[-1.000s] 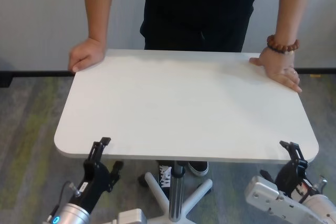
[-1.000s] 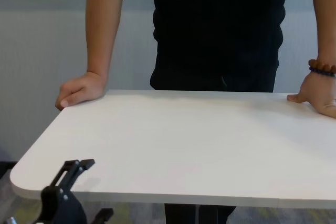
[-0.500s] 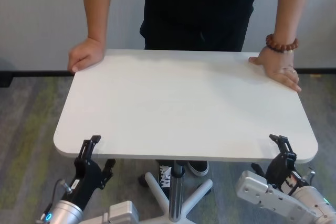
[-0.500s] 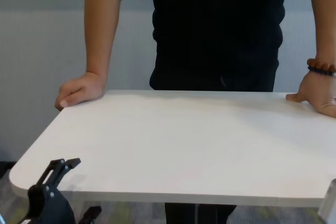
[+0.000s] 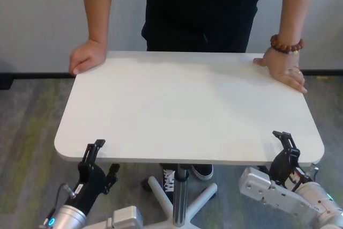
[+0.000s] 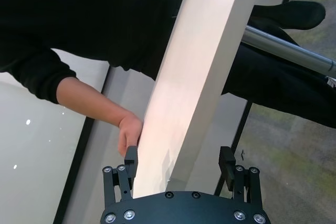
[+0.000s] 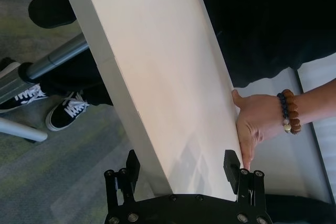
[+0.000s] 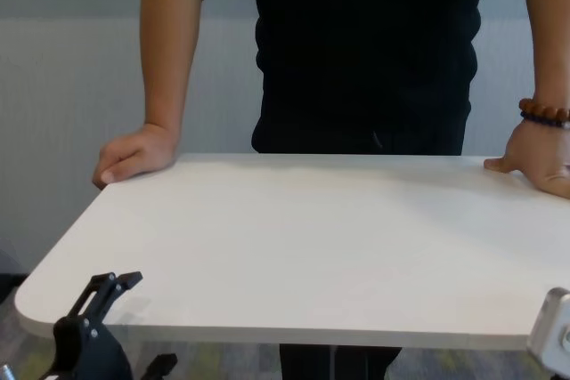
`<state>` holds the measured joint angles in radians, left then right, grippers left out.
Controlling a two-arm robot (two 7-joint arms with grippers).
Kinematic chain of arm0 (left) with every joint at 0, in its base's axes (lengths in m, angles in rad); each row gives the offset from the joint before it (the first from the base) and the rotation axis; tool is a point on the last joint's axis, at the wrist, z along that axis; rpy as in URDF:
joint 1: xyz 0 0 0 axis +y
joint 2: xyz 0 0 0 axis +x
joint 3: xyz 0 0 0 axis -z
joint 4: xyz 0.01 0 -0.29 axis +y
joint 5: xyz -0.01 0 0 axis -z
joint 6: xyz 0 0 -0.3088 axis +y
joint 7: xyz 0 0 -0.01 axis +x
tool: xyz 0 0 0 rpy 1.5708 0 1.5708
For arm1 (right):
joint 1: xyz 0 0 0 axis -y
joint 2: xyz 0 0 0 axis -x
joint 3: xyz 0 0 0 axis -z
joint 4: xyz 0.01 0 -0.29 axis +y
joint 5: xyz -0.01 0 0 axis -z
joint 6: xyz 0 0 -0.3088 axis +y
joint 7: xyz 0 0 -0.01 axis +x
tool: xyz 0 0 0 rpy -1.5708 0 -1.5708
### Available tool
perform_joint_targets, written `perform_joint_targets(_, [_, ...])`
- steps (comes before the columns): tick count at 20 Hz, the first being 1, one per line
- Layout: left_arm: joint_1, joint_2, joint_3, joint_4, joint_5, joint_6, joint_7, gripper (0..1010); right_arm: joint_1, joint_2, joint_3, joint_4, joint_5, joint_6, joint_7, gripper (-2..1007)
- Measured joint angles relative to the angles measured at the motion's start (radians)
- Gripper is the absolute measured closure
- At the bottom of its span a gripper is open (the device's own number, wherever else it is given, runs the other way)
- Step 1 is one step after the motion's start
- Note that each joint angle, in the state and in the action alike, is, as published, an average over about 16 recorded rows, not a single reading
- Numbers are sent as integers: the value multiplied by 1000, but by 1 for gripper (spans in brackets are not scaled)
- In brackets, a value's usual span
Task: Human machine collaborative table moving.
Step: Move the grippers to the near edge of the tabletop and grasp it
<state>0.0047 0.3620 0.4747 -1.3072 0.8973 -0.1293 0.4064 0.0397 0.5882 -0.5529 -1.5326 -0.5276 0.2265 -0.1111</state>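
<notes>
The table (image 5: 187, 105) has its near edge between both spread pincers, left (image 5: 95, 156) and right (image 5: 286, 146).

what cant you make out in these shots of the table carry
- Human's head: cut off by the top edge in head and chest views.
- Right gripper: out of frame in the chest view.
- Whether the left gripper touches the table: its open fingers straddle the near edge, contact not visible.
- Table's base: partly hidden beneath the tabletop in the head view.
</notes>
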Motion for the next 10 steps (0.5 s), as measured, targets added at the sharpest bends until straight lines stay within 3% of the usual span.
perform_joint_targets(10, [3, -10, -14, 4, 10, -8, -11, 8, 31, -27, 5, 39, -28, -11, 22, 4])
